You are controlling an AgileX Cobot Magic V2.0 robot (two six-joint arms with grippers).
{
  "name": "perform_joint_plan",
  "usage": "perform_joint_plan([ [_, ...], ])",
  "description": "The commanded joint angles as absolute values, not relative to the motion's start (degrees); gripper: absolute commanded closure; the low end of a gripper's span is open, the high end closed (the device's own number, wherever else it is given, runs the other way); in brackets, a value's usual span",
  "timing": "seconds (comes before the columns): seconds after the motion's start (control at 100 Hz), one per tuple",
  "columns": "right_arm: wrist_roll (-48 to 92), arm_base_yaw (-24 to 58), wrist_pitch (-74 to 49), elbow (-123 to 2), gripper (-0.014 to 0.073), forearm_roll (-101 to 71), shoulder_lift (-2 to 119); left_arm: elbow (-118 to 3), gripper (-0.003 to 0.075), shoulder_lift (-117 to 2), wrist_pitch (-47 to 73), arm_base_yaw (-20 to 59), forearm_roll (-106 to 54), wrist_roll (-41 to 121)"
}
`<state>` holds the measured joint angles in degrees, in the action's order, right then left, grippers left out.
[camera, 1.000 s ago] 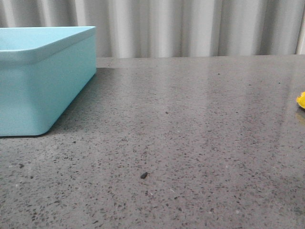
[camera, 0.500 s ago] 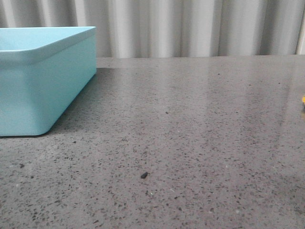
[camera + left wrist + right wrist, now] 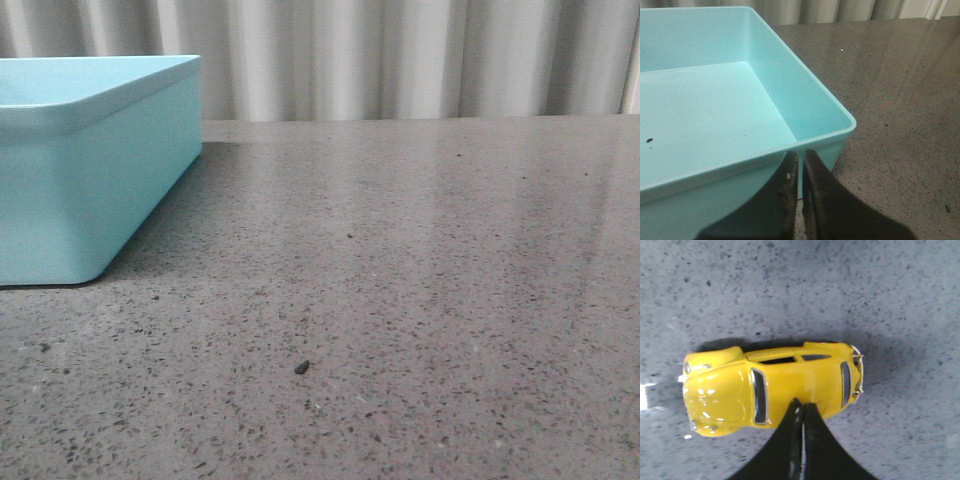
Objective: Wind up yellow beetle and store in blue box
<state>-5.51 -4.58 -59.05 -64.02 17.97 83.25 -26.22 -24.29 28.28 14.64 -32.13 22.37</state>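
**Speckled tabletop, pale curtain**

A grey, dark-flecked stone-look tabletop point(image 3: 420, 300) fills the front view, glossy enough to carry pale vertical reflections toward its far edge. A small dark crumb point(image 3: 302, 367) lies on it near the front. Behind the tabletop hangs a pleated, off-white curtain point(image 3: 400, 55).

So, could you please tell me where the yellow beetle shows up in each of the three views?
Front view: not in the picture.
Left wrist view: not in the picture.
Right wrist view: the yellow beetle fills the middle, held in the right pincer.
Shared landmark: the speckled grey table appears in all three views.
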Motion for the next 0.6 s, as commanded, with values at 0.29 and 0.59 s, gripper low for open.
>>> perform_joint_plan([
  [0.29,-5.51,6.84,-54.66,-77.45,0.0646,11.76,57.89,-28.31,0.0741,-25.06,24.94,15.18,-33.42,22.20],
  [0.59,-2.87,15.03,-48.38,-70.44,0.0646,1.92,37.39,-28.31,0.0741,-25.06,22.01,15.18,-34.75,22.20],
])
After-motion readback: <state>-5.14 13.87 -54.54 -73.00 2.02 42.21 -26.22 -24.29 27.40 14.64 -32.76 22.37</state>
